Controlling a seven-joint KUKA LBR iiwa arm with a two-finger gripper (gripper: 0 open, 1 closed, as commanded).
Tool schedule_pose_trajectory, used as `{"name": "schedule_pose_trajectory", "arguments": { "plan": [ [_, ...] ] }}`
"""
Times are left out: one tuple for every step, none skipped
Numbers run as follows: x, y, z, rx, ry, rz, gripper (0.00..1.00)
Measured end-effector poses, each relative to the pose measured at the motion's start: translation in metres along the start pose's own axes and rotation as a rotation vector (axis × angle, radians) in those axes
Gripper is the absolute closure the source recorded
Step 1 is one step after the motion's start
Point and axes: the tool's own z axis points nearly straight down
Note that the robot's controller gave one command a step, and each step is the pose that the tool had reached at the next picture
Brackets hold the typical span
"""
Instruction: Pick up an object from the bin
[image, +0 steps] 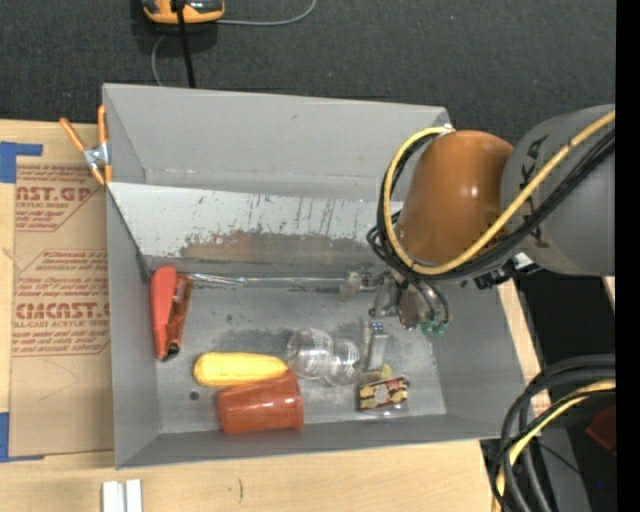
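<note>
On the bin's floor, a red cup (260, 408) (toppled) touches a corn cob.

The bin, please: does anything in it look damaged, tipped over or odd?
Only mildly: the red cup lies on its side at the front, beside the yellow corn cob, and the bin's back wall is scuffed.

Robotics lab: cabled KUKA arm (560, 190) over grey metal bin (250, 140)
</note>
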Motion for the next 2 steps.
{"name": "schedule_pose_trajectory", "arguments": {
  "plan": [
    [-0.001, 0.000, -0.005, 0.000, -0.007, 0.000, 0.00],
    [0.023, -0.014, 0.036, 0.000, -0.010, -0.043, 0.00]
  ]
}}
